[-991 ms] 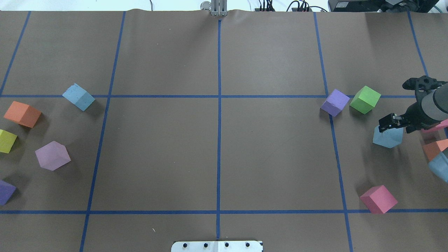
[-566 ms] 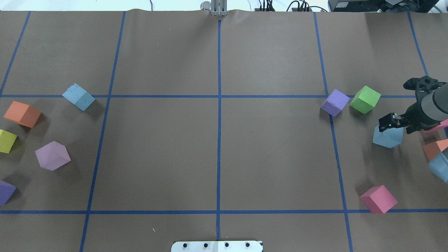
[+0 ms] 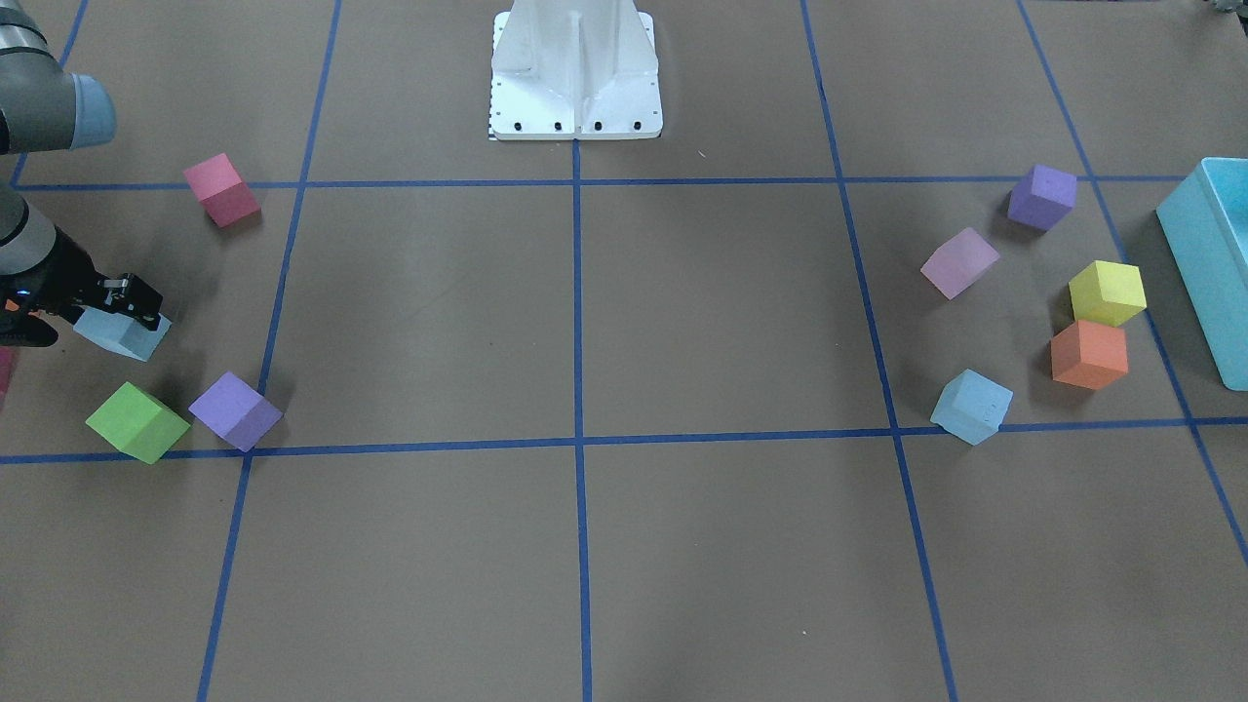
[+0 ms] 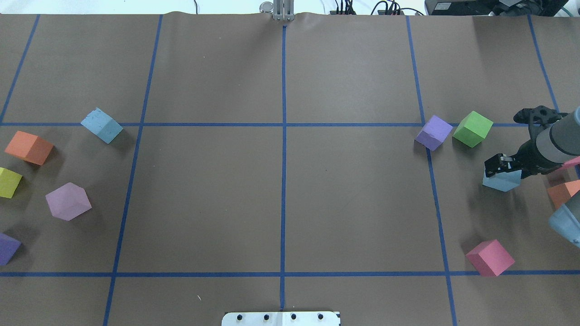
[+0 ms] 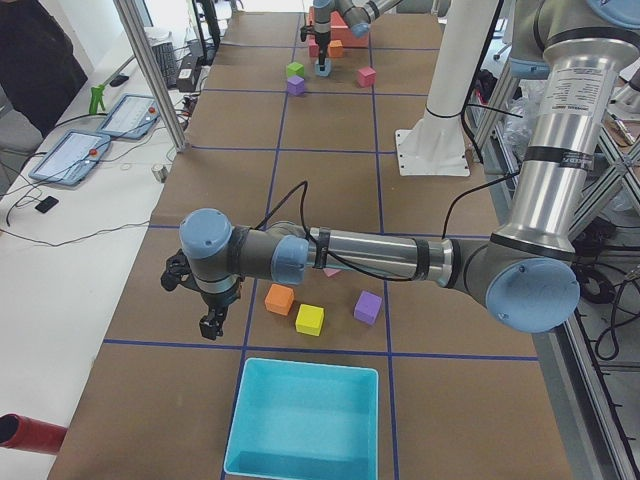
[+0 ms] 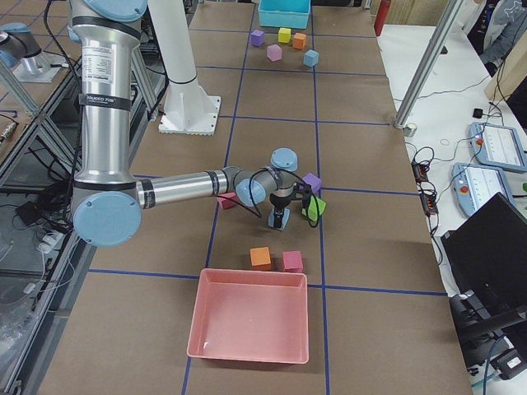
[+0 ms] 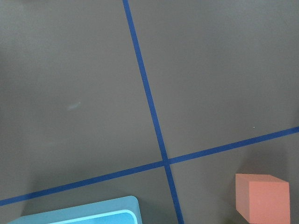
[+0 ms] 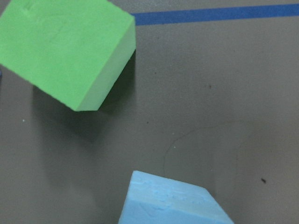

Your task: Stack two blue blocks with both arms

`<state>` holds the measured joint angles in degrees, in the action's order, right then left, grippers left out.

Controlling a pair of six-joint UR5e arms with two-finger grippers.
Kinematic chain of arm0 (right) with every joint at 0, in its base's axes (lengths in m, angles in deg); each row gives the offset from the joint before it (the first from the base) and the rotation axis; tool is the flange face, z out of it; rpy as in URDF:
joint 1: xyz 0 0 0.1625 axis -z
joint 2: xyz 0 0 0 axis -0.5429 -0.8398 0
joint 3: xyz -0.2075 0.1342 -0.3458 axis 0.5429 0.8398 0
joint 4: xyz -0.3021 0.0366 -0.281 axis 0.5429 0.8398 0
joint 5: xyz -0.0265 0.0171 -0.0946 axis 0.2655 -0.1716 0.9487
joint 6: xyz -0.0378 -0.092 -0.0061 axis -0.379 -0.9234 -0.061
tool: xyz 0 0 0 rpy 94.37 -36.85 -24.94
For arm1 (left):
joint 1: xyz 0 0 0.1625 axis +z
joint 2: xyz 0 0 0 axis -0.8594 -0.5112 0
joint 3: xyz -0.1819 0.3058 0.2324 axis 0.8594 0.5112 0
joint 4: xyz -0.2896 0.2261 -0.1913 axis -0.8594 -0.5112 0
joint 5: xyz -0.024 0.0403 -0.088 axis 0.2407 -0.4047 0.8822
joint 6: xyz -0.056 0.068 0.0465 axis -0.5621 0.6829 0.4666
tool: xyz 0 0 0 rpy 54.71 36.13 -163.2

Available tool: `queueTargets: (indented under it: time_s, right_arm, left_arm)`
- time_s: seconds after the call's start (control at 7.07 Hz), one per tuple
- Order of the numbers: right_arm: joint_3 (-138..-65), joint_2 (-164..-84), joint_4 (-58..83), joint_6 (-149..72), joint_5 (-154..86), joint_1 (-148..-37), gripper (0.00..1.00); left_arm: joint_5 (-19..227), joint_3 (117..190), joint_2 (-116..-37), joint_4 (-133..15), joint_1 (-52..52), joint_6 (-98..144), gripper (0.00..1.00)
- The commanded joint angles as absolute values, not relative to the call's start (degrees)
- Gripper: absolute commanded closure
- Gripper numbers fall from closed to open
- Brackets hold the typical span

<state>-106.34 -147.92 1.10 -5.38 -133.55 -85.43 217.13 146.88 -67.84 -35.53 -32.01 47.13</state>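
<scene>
One blue block (image 4: 502, 182) lies at the table's right side, also seen in the front-facing view (image 3: 125, 336) and low in the right wrist view (image 8: 170, 200). My right gripper (image 4: 497, 166) is directly over it, open, its black fingers (image 3: 144, 300) down at the block's top edges. The other blue block (image 4: 102, 125) rests alone on a blue tape line at the left (image 3: 971, 406). My left gripper (image 5: 211, 324) shows only in the exterior left view, hanging beyond the table's left end near the turquoise bin; I cannot tell whether it is open or shut.
A green cube (image 4: 472, 129) and a purple cube (image 4: 434, 132) sit just beyond the right block, a pink cube (image 4: 490, 257) nearer me, an orange cube (image 4: 563, 192) to its right. Orange (image 4: 29, 147), yellow (image 4: 9, 182) and pale purple (image 4: 68, 201) cubes cluster left. The turquoise bin (image 3: 1209, 263) stands past them.
My right gripper has dropped lower and shifted slightly toward the table's middle, covering more of the blue block. The block itself has not moved.
</scene>
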Motion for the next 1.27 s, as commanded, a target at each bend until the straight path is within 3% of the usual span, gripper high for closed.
queueTargets:
  time_s: [0.0, 0.28, 1.13]
  right_arm:
    - [-103.79, -148.22, -3.70, -5.38, -133.47, -85.18, 0.25]
    - [-103.78, -148.05, -4.16, -5.38, -133.55, -85.18, 0.32]
    - [-109.29, -146.91, -2.33, -5.47, -134.34, -84.92, 0.39]
  left_arm:
    - [217.13, 146.88, -67.84, -35.54, -32.06, 47.13, 0.00]
    - [217.13, 146.97, -67.84, -35.54, -32.06, 47.13, 0.00]
    - [217.13, 146.97, -67.84, -35.54, -32.06, 47.13, 0.00]
